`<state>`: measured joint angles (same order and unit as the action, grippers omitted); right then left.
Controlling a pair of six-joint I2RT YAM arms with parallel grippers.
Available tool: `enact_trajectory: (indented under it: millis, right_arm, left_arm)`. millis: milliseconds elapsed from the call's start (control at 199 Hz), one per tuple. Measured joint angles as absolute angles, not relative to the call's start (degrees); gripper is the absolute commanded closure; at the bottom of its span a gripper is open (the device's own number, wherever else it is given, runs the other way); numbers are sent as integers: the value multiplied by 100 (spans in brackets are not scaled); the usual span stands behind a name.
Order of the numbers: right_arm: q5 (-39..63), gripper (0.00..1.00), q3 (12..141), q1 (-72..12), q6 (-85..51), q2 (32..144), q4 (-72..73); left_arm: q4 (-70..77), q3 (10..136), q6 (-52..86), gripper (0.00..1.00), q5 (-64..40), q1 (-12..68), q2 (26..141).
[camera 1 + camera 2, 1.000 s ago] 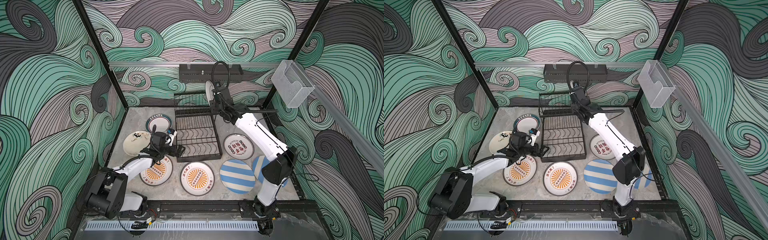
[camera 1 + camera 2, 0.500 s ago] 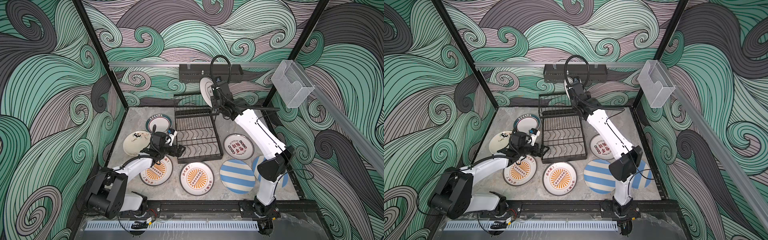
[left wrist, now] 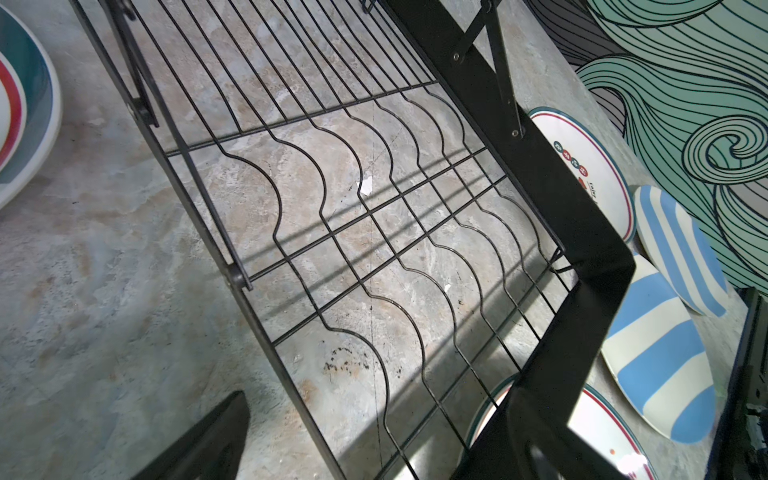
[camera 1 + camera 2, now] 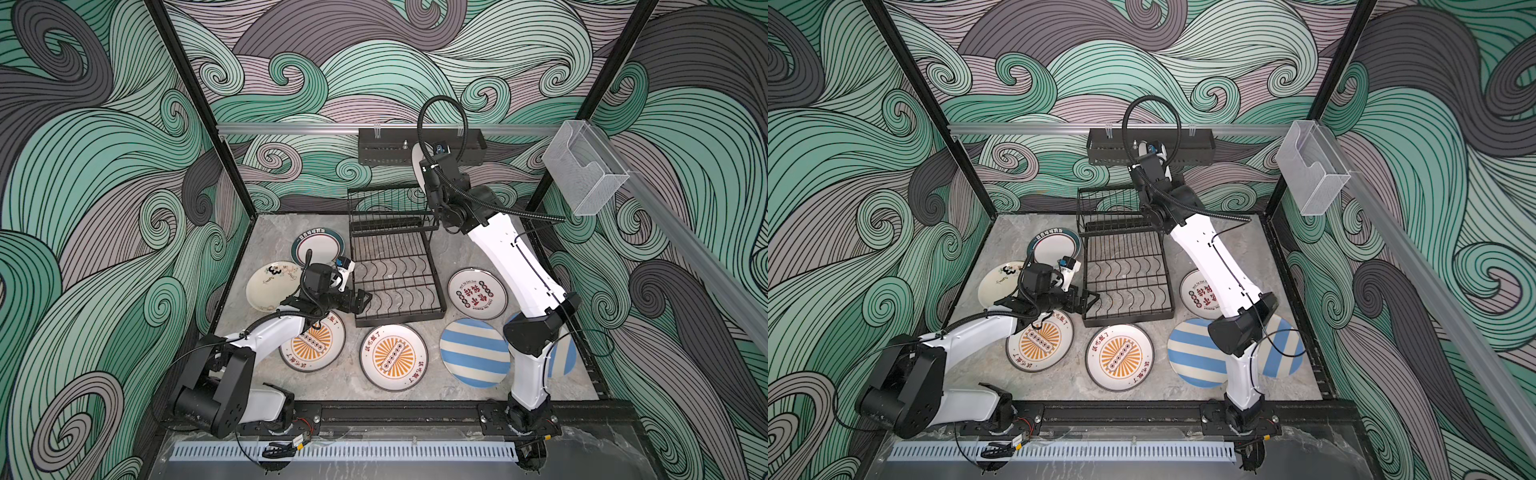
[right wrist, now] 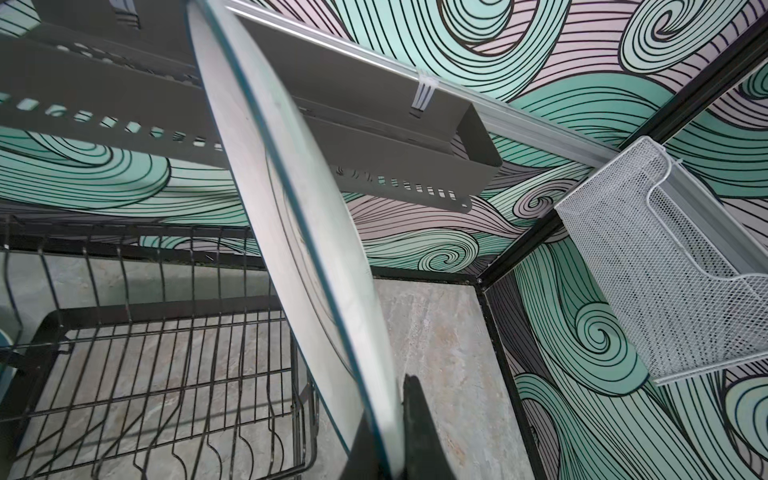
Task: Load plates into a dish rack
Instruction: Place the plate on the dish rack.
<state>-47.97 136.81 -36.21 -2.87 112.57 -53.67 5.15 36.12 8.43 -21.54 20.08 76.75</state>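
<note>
Nearest, seven plates (image 4: 392,357) lie flat on the worktop (image 4: 349,392) around the dish rack (image 4: 397,321). The left pincer (image 4: 361,299) stands spread and empty at the rack's near left corner. Farther back, the right pincer (image 5: 392,436) pinches the rim of a whitish plate (image 5: 299,232), held on edge above the right end of the raised tier (image 4: 390,208). The slots lie below, so lowering it likely falls to the right arm.
</note>
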Motion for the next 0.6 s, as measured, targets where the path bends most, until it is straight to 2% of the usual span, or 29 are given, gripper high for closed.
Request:
enact_trajectory:
  millis: [603]
  right_arm:
    - [-4919, 100, 13760, -3710, -819, 11524, -5704]
  left_arm:
    - [604, 3498, 845, 1, -2274, 2040, 7439]
